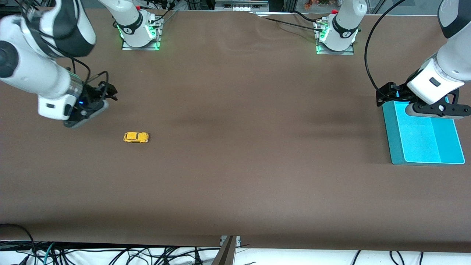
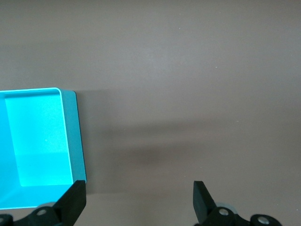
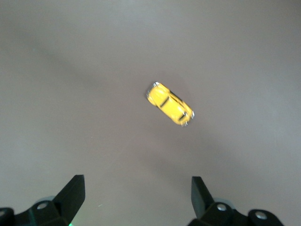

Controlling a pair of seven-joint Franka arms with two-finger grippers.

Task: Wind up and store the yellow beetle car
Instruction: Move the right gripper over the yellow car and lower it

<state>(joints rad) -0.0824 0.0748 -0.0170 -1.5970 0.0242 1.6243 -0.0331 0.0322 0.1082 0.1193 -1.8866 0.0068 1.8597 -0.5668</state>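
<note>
Our right end effector [image 3: 136, 200] hangs with its two black fingers spread wide and nothing between them, over bare desk [image 1: 235, 165] toward the right arm's end; the yellow beetle car [image 1: 136, 137] sits on its wheels close by, a little nearer the front camera, untouched; in the right wrist view the yellow beetle car [image 3: 170, 104] shows a glossy rounded shell with dark windows and pale bumpers; we judge it light, rigid and rather slippery on its curved roof, free to roll on its wheels, so we would close on its two flat flanks across the body's width, low enough that it cannot squirt upward; our left end effector [image 2: 138, 202] waits, also spread and empty, over the edge of the turquoise tray [image 1: 395, 147] at the left arm's end, a shallow, smooth, rounded-corner rectangle, well apart from the car; the desk is a matte brown sheet, faintly wrinkled near the bases.
</note>
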